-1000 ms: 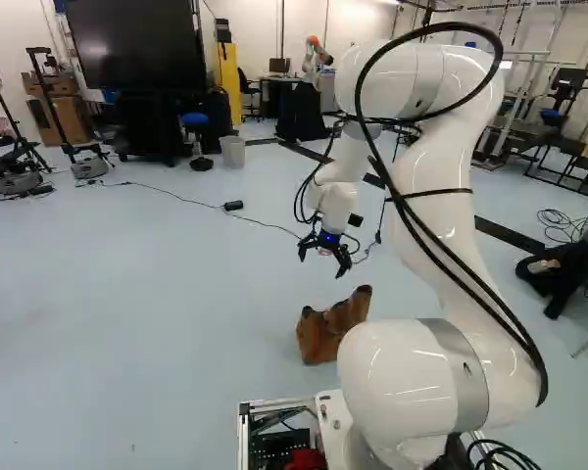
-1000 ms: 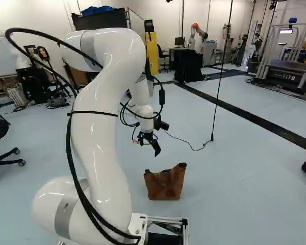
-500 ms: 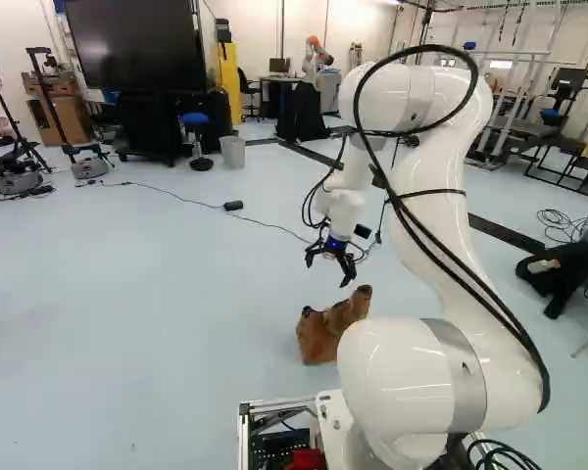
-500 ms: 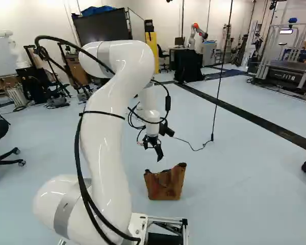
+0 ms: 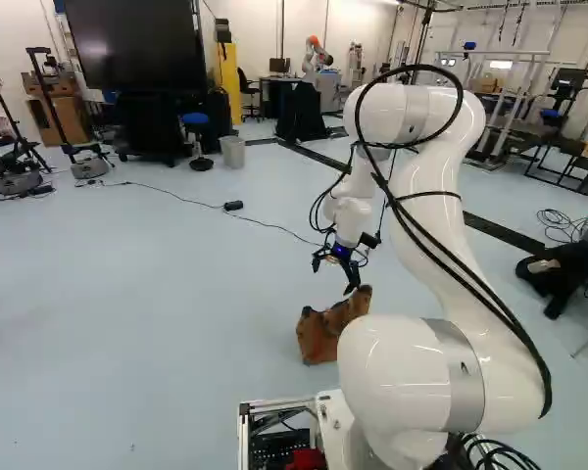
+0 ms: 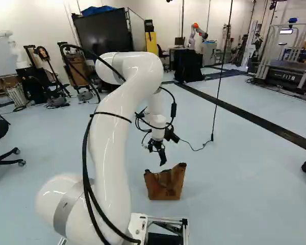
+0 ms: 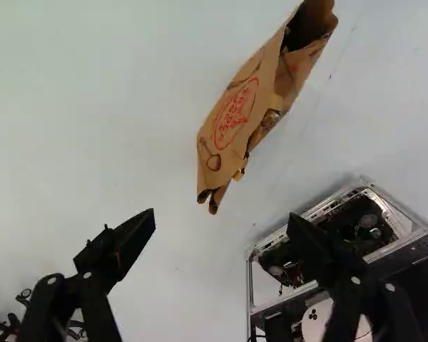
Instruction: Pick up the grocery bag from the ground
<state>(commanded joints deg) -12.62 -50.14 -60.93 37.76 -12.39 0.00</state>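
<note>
Ahead of tool, brown paper grocery bag is standing on floor. Tool is holding nothing, fingers standing apart. Skewed descent is risking toppling bag; edge-only pinch would risk tearing it. Beyond one finger, base frame is standing clear.

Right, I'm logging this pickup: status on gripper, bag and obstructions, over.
Gripper open, holding nothing. Grocery bag upright on floor, below gripper. No obstruction seen between them.
</note>
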